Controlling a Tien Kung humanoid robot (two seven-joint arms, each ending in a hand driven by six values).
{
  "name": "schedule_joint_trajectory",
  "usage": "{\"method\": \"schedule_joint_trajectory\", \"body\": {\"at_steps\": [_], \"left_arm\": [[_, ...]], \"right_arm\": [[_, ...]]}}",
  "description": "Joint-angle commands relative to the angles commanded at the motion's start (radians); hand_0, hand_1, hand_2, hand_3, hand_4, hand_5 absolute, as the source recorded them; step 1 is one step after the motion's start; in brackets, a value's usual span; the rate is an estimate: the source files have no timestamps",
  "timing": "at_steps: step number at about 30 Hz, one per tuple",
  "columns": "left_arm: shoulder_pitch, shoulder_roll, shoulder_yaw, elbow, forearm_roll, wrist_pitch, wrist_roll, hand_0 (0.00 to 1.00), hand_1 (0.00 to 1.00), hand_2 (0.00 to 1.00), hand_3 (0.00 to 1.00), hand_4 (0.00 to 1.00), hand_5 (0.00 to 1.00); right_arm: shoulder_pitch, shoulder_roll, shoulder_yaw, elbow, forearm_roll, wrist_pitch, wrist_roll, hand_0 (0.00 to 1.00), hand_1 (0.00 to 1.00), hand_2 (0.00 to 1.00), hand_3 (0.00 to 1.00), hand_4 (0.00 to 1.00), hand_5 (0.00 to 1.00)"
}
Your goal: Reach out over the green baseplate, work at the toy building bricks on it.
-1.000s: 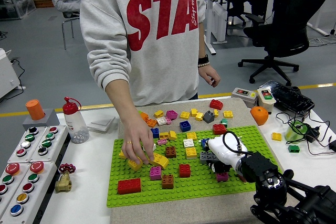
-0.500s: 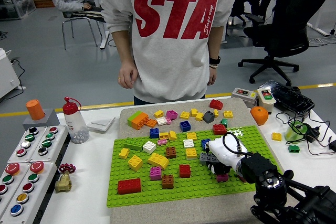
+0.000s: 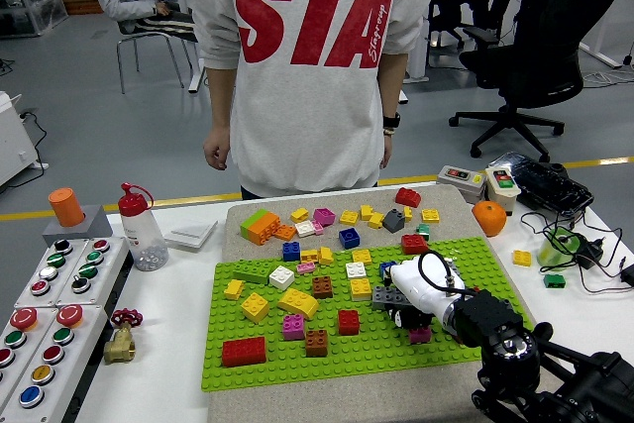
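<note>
The green baseplate (image 3: 376, 356) lies on a beige mat in the middle of the table. Several bricks stand on it, among them a red one (image 3: 244, 351), a brown one (image 3: 316, 343), two yellow ones (image 3: 297, 301) and a flat green one (image 3: 250, 270). My right hand (image 3: 408, 312), under a white cover, hangs low over the plate's right half. A grey brick (image 3: 388, 296) lies against its left side and a magenta brick (image 3: 420, 335) just below it. The person at the far side stands upright, one hand (image 3: 216, 154) hanging clear of the table.
More loose bricks lie on the mat behind the plate, including an orange-green one (image 3: 260, 226) and a red one (image 3: 408, 197). A button panel (image 3: 50, 314), a bottle (image 3: 140, 230) and a brass fitting (image 3: 121, 342) stand left. An orange (image 3: 488, 217), switch boxes and cables lie right.
The person's hand has left the yellow bricks on the plate's left and the person now stands upright. An orange-green brick and a flat green brick have appeared. My right hand stayed in place.
</note>
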Motion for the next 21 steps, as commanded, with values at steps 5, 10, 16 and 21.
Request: {"method": "schedule_joint_trajectory", "body": {"at_steps": [5, 10, 16, 21], "left_arm": [[0.000, 0.000, 0.000, 0.000, 0.000, 0.000, 0.000, 0.664, 0.618, 0.612, 0.482, 0.375, 0.998], [0.001, 0.000, 0.001, 0.000, -0.001, 0.000, 0.001, 0.664, 0.618, 0.613, 0.483, 0.374, 0.998], [0.006, -0.001, 0.001, -0.001, 0.000, 0.000, 0.004, 0.664, 0.617, 0.613, 0.483, 0.375, 0.998], [0.008, -0.001, 0.000, -0.001, 0.003, 0.000, 0.008, 0.664, 0.617, 0.613, 0.483, 0.374, 0.998]], "right_arm": [[-0.004, -0.002, -0.005, 0.001, 0.010, -0.034, 0.013, 0.456, 0.495, 0.515, 0.551, 0.463, 0.345], [-0.008, -0.008, -0.009, 0.012, 0.018, -0.059, 0.028, 0.443, 0.487, 0.508, 0.544, 0.439, 0.331], [-0.021, -0.036, -0.020, 0.074, 0.025, -0.071, 0.037, 0.440, 0.484, 0.506, 0.542, 0.438, 0.334], [-0.030, -0.060, -0.029, 0.122, 0.024, -0.073, 0.039, 0.441, 0.482, 0.505, 0.542, 0.442, 0.337]]}}
